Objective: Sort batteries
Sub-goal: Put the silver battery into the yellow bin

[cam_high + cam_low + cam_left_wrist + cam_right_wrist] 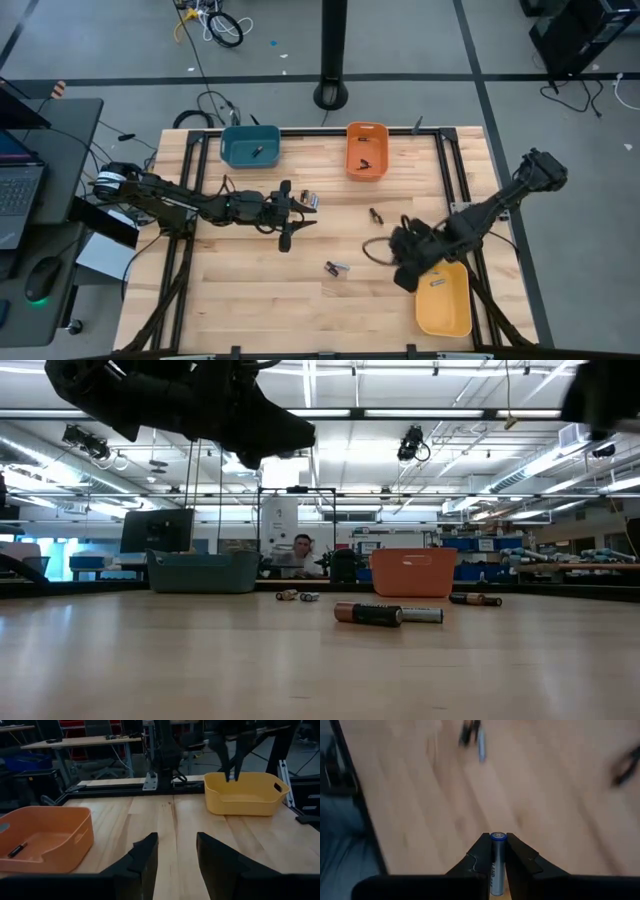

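My right gripper (pixel 408 278) hangs at the left rim of the yellow bin (pixel 445 300), pointing steeply down and shut on a silvery battery with a blue cap (pixel 497 855). My left gripper (pixel 177 857) is held level above the middle of the table (pixel 303 214), open with nothing between its fingers. Loose batteries lie on the wood: three at the middle, two (pixel 376 214) farther back, and some (pixel 310 200) beside my left gripper. The orange bin (pixel 45 837) holds several dark batteries (pixel 16 850); the teal bin (pixel 250 146) holds another one (pixel 258 152). My right gripper pinches the battery's round sides (pixel 497 865) between its two fingers. The battery lies along the fingers, with its blue-capped end (pixel 498 837) showing at the fingertips. It is lifted clear of the table, and the fingers (pixel 229 767) point down.
A black metal frame (pixel 445 160) borders the table. The teal and orange bins stand at the far edge, the yellow bin at the near right corner. A cable loop (pixel 375 250) lies beside my right arm. A person (pixel 300 550) sits beyond the table.
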Available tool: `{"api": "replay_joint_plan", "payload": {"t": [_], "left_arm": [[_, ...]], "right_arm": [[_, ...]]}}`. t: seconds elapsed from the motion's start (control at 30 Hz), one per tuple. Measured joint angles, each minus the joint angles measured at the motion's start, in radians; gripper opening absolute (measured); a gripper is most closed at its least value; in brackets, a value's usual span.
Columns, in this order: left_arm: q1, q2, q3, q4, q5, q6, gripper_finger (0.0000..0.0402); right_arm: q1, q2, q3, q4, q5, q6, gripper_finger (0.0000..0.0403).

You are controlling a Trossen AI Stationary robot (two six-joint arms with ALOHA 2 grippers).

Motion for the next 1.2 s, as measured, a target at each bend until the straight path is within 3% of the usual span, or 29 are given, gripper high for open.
{"api": "replay_joint_plan", "payload": {"t": [0.23,0.37,0.7,1.2], "left_arm": [[0.000,0.000,0.000,-0.036,-0.001,0.000,0.0142],[0.000,0.000,0.000,-0.064,-0.001,0.000,0.0142],[0.000,0.000,0.000,-0.073,-0.001,-0.015,0.0142],[0.000,0.000,0.000,-0.073,-0.010,-0.027,0.0142]], "right_arm": [[0.150,0.001,0.000,-0.140,-0.072,0.260,0.0042],[0.227,0.001,-0.020,-0.193,-0.073,0.326,0.0042],[0.342,0.002,-0.216,-0.065,-0.144,0.321,0.0042],[0.358,0.002,-0.396,0.107,-0.198,0.279,0.0043]]}}
